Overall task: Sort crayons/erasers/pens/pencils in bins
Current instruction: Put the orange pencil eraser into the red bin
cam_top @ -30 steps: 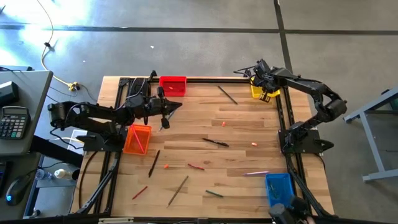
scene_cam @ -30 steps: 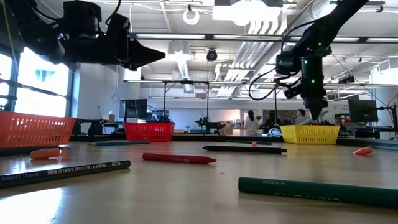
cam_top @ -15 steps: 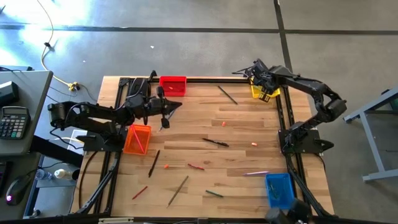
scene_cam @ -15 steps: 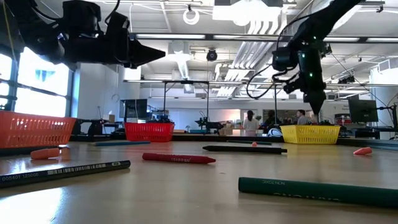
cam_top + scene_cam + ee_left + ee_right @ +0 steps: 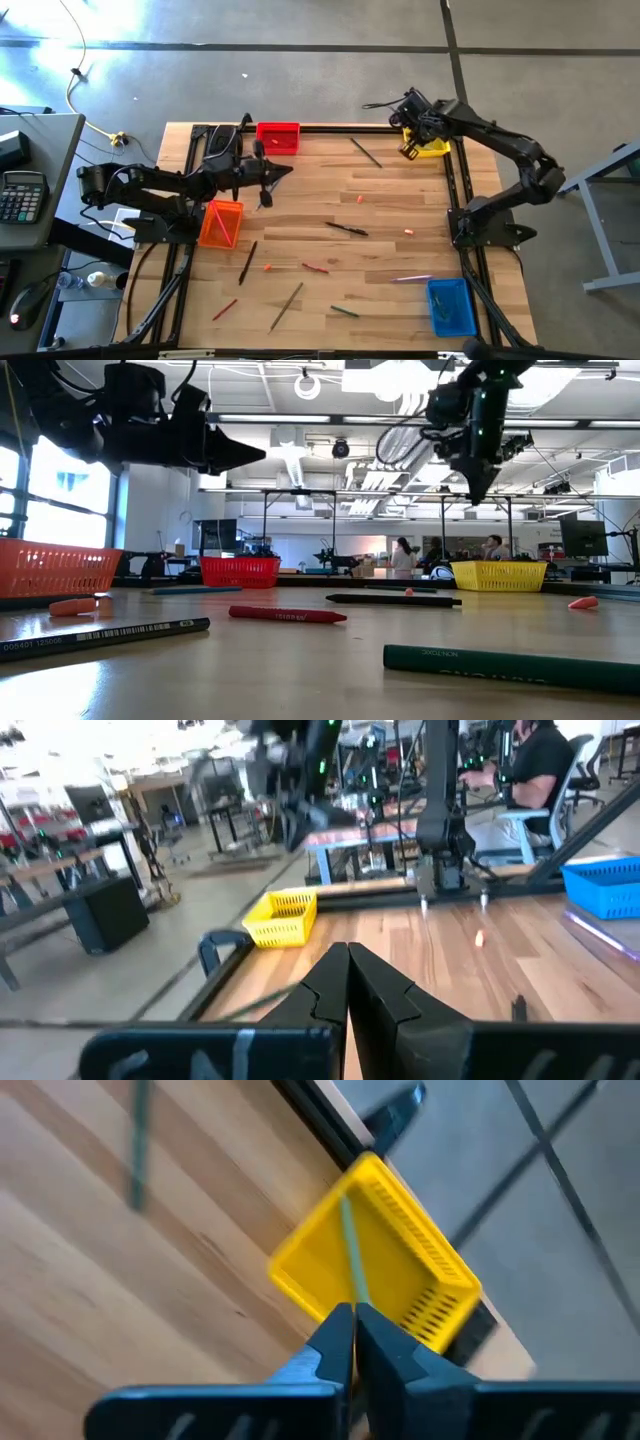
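The wooden table [image 5: 400,215] fills the centre of the high view. Its four bins sit at the edges: red [image 5: 278,136] top centre, yellow [image 5: 432,146] upper right with a thin pencil [image 5: 352,1260] lying lengthwise inside, orange [image 5: 221,222] left, blue [image 5: 450,305] lower right. The right gripper [image 5: 408,152] hangs over the yellow bin's left edge, fingers together, empty. The left gripper [image 5: 286,171] points right, pinched closed. A black pen [image 5: 346,229] lies centre, long axis running left-right.

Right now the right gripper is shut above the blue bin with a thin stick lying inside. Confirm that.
Wrong bin. The right wrist view shows the right gripper shut above the yellow bin, a thin stick lying inside. The blue bin sits elsewhere.
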{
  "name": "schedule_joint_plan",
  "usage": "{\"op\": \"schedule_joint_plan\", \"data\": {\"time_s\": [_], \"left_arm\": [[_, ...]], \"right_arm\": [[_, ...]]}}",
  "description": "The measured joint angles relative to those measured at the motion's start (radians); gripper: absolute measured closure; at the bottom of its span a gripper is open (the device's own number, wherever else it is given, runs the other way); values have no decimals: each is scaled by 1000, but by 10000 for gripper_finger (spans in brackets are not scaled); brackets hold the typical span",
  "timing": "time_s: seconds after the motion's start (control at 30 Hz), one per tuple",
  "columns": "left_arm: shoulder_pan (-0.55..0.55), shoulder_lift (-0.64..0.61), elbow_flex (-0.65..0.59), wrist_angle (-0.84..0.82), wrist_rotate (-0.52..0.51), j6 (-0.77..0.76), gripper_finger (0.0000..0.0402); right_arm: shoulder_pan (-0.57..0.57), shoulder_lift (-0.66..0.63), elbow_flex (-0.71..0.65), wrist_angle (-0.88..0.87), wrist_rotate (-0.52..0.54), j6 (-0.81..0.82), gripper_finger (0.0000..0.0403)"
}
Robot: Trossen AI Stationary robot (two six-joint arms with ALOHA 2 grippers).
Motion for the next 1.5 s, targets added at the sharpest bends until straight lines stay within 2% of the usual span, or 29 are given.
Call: {"op": "schedule_joint_plan", "data": {"time_s": [0.17, 0.4, 0.8, 0.97, 1.23, 1.5], "left_arm": [[0, 0, 0, -9, 0, -1, 401], [0, 0, 0, 12, 0, 8, 401], [0, 0, 0, 29, -1, 75, 402], [0, 0, 2, 75, -1, 77, 401], [0, 0, 55, 53, 0, 51, 402], [0, 0, 56, 32, -1, 51, 402]], "right_arm": [[71, -51, 0, 46, -30, 80, 388], [158, -84, -24, 173, -137, 162, 401], [263, -85, -24, 332, -151, 227, 402], [293, -85, -24, 351, -151, 226, 403], [335, -84, -24, 359, -124, 224, 403], [371, -84, -24, 360, -123, 214, 403]]}}
